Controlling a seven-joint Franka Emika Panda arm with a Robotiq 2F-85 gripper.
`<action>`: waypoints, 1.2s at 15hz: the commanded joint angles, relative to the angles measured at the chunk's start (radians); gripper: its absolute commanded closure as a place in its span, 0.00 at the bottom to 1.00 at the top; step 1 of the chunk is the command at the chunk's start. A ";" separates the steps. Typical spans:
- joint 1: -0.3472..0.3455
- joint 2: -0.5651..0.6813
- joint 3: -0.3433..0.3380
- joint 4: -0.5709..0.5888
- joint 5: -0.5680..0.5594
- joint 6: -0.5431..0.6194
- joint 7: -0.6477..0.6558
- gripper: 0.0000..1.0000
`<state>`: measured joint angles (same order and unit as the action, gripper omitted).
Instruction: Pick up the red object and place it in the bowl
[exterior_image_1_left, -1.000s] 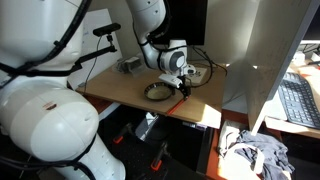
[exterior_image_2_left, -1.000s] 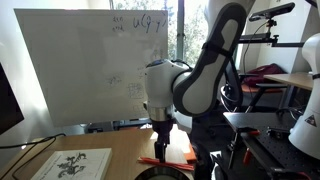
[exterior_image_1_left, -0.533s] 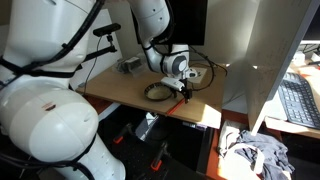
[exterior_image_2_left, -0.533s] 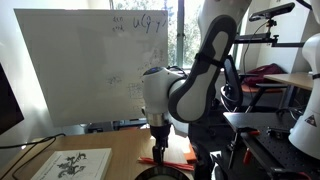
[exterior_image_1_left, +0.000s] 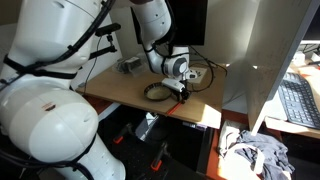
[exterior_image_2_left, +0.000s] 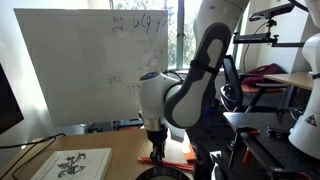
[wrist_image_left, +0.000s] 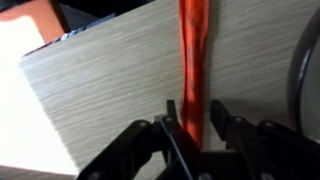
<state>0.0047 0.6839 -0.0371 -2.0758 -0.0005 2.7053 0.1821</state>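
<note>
The red object (wrist_image_left: 191, 60) is a thin red-orange strip lying flat on the pale wood table (wrist_image_left: 100, 90), running away from me. My gripper (wrist_image_left: 192, 122) straddles its near end. The left finger sits against the strip and a sliver of table shows before the right finger (wrist_image_left: 218, 118), so the jaws are narrowed but still open. In both exterior views the gripper (exterior_image_1_left: 183, 93) (exterior_image_2_left: 157, 150) is down at the table by the front edge, over the strip (exterior_image_1_left: 178, 101) (exterior_image_2_left: 170, 160). The bowl (exterior_image_1_left: 157, 92) (exterior_image_2_left: 160, 175), dark-rimmed, stands right beside it; its rim (wrist_image_left: 305, 70) curves along the wrist view's right edge.
The strip lies close to the table's front edge (exterior_image_1_left: 150, 108). Cables (exterior_image_1_left: 205, 72) and a grey item (exterior_image_1_left: 130, 65) sit at the back. A white panel (exterior_image_1_left: 270, 70) stands to one side. A book with a printed cover (exterior_image_2_left: 75, 165) lies on the table before a whiteboard (exterior_image_2_left: 90, 65).
The gripper has come down a little onto the strip, and its jaws have narrowed from wide open to close on either side of it.
</note>
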 joint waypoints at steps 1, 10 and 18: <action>-0.016 0.014 0.010 0.002 0.033 0.029 -0.025 0.87; -0.020 -0.053 0.012 -0.049 0.080 0.093 0.001 0.98; -0.038 -0.370 0.073 -0.263 0.220 0.212 0.016 0.98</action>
<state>0.0015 0.4237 -0.0379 -2.2332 0.1342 2.8664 0.2296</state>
